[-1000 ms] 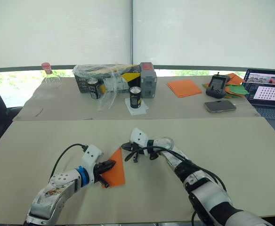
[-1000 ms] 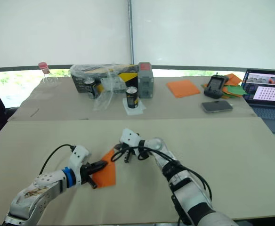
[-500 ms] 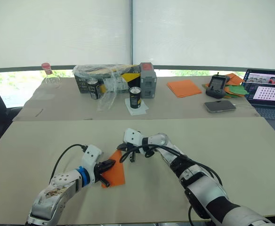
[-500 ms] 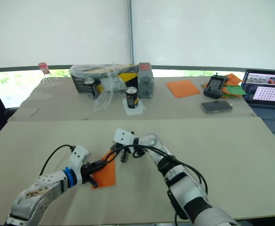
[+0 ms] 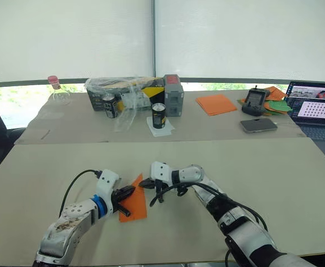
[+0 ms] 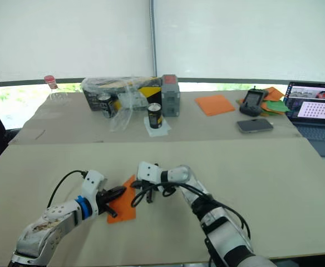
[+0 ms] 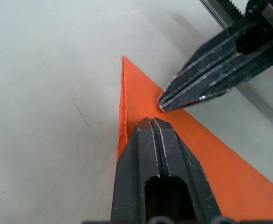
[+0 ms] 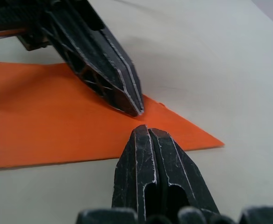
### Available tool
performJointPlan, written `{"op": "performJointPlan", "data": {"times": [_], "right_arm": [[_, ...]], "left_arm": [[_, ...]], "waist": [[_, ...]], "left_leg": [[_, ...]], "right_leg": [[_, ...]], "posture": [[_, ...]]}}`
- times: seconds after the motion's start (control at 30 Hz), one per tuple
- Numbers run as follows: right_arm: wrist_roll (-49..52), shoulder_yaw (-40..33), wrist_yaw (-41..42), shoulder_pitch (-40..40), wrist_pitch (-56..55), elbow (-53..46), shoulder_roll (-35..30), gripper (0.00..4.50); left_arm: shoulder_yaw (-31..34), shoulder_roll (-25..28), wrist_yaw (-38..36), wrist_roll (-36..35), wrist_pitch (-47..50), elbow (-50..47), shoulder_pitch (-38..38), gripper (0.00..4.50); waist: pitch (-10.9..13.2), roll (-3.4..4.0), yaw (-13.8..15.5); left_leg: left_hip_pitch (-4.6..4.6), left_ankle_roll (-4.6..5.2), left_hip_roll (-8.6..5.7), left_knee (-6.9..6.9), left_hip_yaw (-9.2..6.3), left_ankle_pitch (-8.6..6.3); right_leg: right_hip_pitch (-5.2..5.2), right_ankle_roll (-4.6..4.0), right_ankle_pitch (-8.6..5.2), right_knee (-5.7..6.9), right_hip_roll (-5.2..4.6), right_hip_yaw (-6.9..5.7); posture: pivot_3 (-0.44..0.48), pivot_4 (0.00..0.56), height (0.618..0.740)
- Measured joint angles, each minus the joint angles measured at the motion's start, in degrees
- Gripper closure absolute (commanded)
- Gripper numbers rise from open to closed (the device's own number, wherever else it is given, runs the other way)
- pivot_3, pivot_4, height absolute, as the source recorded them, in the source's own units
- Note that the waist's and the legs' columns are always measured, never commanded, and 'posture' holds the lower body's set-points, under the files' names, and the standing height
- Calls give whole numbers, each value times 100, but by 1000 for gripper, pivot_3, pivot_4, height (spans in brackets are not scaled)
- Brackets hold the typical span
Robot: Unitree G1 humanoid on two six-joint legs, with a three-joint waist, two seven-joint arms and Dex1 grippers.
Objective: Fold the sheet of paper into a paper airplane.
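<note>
The sheet of paper (image 5: 136,204) lies flat on the near table as a bright-orange folded shape with one sharp point (image 7: 124,59). My left gripper (image 5: 131,191) is shut, and its tips rest on the paper's left part near the folded edge. My right gripper (image 5: 149,185) is shut too, reaching in from the right. Its tips touch the paper just beside the left gripper's tips (image 8: 136,109). In the left wrist view the two pairs of shut tips nearly meet over the orange surface (image 7: 206,154).
On the far table stand two cans (image 5: 159,115), a plastic-wrapped box (image 5: 123,89), a grey box (image 5: 174,95) and a bottle (image 5: 55,86). To the right are an orange sheet (image 5: 217,103), a phone (image 5: 259,125), a mixed orange-and-green paper pile (image 5: 278,103) and a laptop (image 5: 318,114).
My right gripper has come down and towards me, from the paper's far tip onto its surface beside the left gripper. The left gripper has stayed put.
</note>
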Motion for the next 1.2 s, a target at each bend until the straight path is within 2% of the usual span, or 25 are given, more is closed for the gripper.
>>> {"op": "performJointPlan", "data": {"times": [0.23,0.67,0.8,1.2], "right_arm": [[7,171,270,447,87,-771,-238,4500],[43,574,580,1452,942,-2654,-739,4500],[52,679,581,1679,1010,-2989,-850,4500],[164,956,661,1902,1081,-3604,-1311,4500]], "left_arm": [[-28,7,-7,5,5,15,-17,4477],[-78,21,-66,18,104,25,-62,4477],[-83,24,-83,18,112,15,-27,4477],[-96,49,-200,16,135,15,-25,4477]], "waist": [[-6,8,7],[-10,13,24],[-13,16,24],[-34,15,59]], "left_leg": [[3,0,0,-1,0,0],[31,4,-1,-2,-5,-4],[62,7,0,-15,-3,-7],[72,7,-3,-49,2,-7]], "right_leg": [[6,0,0,-8,0,-1],[55,-2,-4,-35,0,-10],[90,-6,-9,-61,1,-10],[95,-6,-9,-89,-2,-9]], "posture": [[0,150,740],[0,150,740],[0,150,740],[0,150,740]]}}
